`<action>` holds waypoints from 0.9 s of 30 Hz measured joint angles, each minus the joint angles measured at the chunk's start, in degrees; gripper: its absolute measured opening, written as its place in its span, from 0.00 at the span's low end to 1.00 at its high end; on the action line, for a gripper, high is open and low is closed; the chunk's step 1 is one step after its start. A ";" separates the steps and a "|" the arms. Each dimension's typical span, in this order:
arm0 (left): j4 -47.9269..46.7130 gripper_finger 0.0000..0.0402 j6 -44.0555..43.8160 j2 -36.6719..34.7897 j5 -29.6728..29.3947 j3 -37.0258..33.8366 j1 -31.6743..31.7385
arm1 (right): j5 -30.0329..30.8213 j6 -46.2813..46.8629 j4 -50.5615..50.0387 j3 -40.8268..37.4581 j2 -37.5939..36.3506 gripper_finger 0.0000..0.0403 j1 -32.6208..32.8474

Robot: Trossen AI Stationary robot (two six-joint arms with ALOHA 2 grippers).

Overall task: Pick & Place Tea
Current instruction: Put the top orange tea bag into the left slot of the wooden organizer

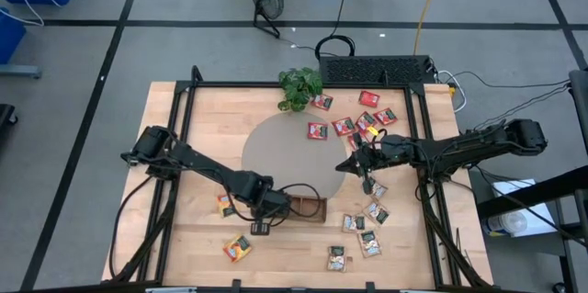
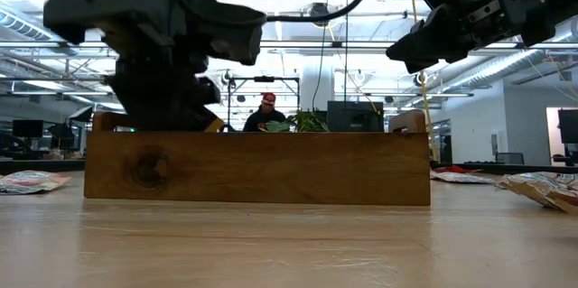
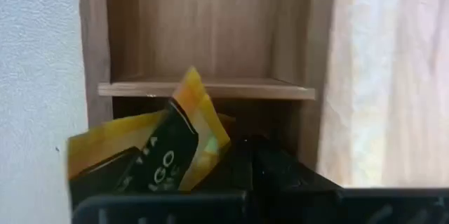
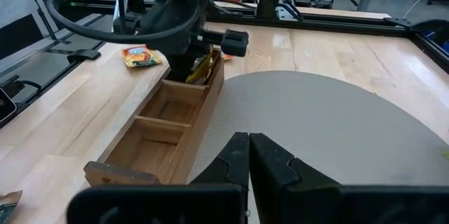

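- Landmark: the wooden tray [image 1: 308,208], a long narrow box with cross dividers, lying lengthwise left to right beside the round grey mat [image 1: 285,155].
- Left of the tray, two orange-yellow packets [image 1: 237,248] lie flat on the table [image 1: 184,247]; the other sits just beside the tray's left end.
- The left gripper [image 1: 274,208] is at the tray's left end, jaws closed on an orange-yellow tea packet [image 3: 158,154].
- That packet is tilted, one corner pointing up, inside the tray's end compartment; dark print on it reads partly "GO", the rest illegible.
- Right of the tray, the right gripper [image 1: 361,162] hovers over the mat's right edge, fingers [image 4: 270,164] pressed together, holding nothing.
- Red packets [image 1: 344,126] and pale packets [image 1: 367,238] are scattered right of the tray; their labels are unreadable.
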 joint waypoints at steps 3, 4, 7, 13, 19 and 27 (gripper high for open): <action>1.63 0.01 -0.79 0.00 -2.43 -1.18 0.00 | 0.00 0.02 0.00 0.00 0.00 0.00 0.00; 1.54 0.01 -1.42 0.00 -3.47 -1.19 0.00 | 0.00 0.09 0.00 0.00 0.00 0.00 0.00; 1.65 0.02 -1.94 -0.02 -7.43 -1.19 -0.02 | 0.00 0.15 0.00 0.00 0.00 0.00 0.00; 1.74 0.01 -3.60 -0.02 -12.90 -1.19 0.00 | 0.00 0.17 0.00 0.00 0.00 0.00 0.00; 4.07 0.04 -3.30 -0.45 -12.94 -1.21 -0.09 | 0.00 0.19 0.00 0.02 0.00 0.00 0.00; 4.53 0.03 -2.98 -1.87 -12.49 -1.21 -0.04 | 0.00 0.22 0.02 0.04 0.00 0.00 0.02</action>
